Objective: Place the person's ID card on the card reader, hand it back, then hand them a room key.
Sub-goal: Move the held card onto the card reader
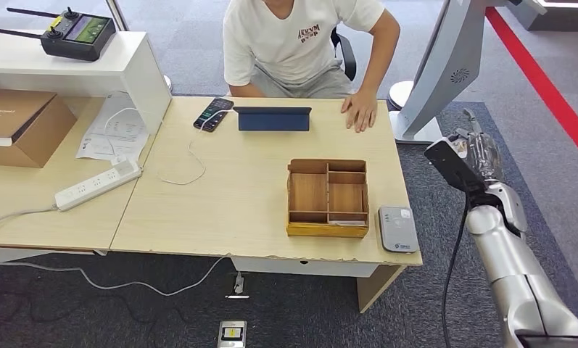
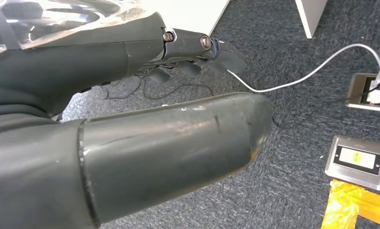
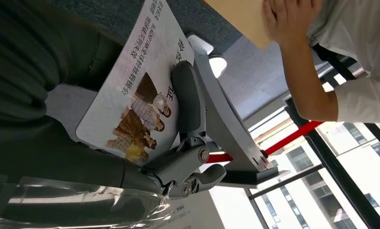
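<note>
Your right hand (image 1: 480, 156) sits raised off the right end of the surface (image 1: 220, 210), beyond its edge. In the right wrist view it grips a card (image 3: 130, 95) printed with a picture and text, a finger (image 3: 188, 102) lying across the face. Which of the task's cards this is cannot be told. The reader (image 1: 397, 228) lies flat at the near right corner, just beside the tray (image 1: 328, 198). The person's hand (image 1: 360, 110) rests on the far edge. Your left hand (image 2: 130, 124) hangs over the floor, fingers extended, holding nothing. Judge the card thin, light, stiff and slick: keep the pinch on its faces near one short end, leaving the rest free to lay flat on the reader
</note>
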`<state>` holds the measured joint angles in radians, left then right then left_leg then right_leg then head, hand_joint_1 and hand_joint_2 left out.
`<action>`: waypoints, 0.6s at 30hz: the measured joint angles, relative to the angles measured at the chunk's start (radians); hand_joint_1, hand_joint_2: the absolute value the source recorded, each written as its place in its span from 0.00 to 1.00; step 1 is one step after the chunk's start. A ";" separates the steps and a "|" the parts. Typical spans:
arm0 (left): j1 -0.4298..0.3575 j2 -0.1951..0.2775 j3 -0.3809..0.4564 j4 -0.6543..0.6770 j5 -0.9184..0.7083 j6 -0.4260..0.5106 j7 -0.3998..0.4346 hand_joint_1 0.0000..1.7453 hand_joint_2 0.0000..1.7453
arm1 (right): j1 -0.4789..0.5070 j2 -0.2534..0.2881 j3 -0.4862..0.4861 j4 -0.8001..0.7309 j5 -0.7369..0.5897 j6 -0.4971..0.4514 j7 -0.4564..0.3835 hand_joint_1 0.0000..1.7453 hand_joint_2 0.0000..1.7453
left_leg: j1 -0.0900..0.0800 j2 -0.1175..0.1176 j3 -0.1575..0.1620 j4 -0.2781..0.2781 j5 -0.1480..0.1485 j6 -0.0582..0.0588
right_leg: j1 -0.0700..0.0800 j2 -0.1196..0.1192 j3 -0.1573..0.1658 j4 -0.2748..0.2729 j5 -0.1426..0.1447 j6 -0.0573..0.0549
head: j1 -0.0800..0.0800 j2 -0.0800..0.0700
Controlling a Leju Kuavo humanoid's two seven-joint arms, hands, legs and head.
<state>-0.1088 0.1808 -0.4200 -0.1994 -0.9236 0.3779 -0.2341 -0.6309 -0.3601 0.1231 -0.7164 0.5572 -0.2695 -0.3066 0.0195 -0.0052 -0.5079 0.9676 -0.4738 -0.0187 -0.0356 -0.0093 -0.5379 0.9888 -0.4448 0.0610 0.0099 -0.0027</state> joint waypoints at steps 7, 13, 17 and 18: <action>0.000 0.000 0.000 0.000 -0.003 0.000 0.002 0.00 0.00 | 0.065 -0.001 0.013 0.032 0.003 0.005 -0.001 1.00 1.00 | 0.000 0.000 -0.001 0.000 0.000 0.000 | 0.000 0.000 -0.001 0.000 0.000 0.000 | 0.000 0.000; 0.000 0.000 0.000 0.000 -0.009 0.002 0.002 0.00 0.00 | 0.115 0.003 0.026 0.038 0.014 0.025 0.024 1.00 1.00 | 0.000 0.000 -0.001 0.000 0.000 0.000 | 0.000 0.000 -0.001 0.000 0.000 0.000 | 0.000 0.000; 0.000 0.000 0.000 0.000 -0.017 0.003 0.002 0.00 0.00 | 0.139 0.004 0.027 0.038 0.018 0.027 0.031 1.00 1.00 | 0.000 0.000 -0.001 0.000 0.000 0.000 | 0.000 0.000 -0.001 0.000 0.000 0.000 | 0.000 0.000; 0.000 0.000 0.000 0.000 -0.018 0.004 0.002 0.00 0.00 | 0.144 0.005 0.028 0.038 0.019 0.027 0.032 1.00 1.00 | 0.000 0.000 -0.001 0.000 0.000 0.000 | 0.000 0.000 -0.001 0.000 0.000 0.000 | 0.000 0.000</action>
<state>-0.1090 0.1804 -0.4200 -0.1991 -0.9421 0.3816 -0.2323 -0.4871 -0.3554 0.1507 -0.6783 0.5760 -0.2427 -0.2744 0.0195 -0.0051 -0.5088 0.9676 -0.4738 -0.0187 -0.0356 -0.0093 -0.5386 0.9888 -0.4448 0.0610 0.0099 -0.0027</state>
